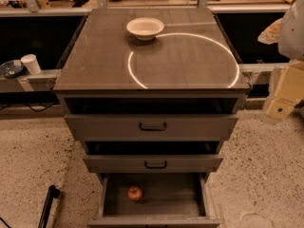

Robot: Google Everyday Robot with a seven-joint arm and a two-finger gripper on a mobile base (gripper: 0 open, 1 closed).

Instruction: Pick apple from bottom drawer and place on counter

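Observation:
The apple (135, 193), small and red with a yellowish patch, lies on the floor of the bottom drawer (156, 219), left of its middle. That drawer is pulled open, and the two wider drawers above it are also pulled partly out. The counter (95, 61) is the cabinet's glossy dark top with a bright white ring of light on it. My gripper (281, 103), a beige shape at the right edge of the view, hangs beside the cabinet's right side at a height above the counter top, well above and to the right of the apple.
A white bowl (145, 27) stands at the back middle of the counter. A white cup (31, 63) and a dark dish (10, 69) sit on a low ledge to the left. A black bar (47, 205) lies on the speckled floor at the lower left.

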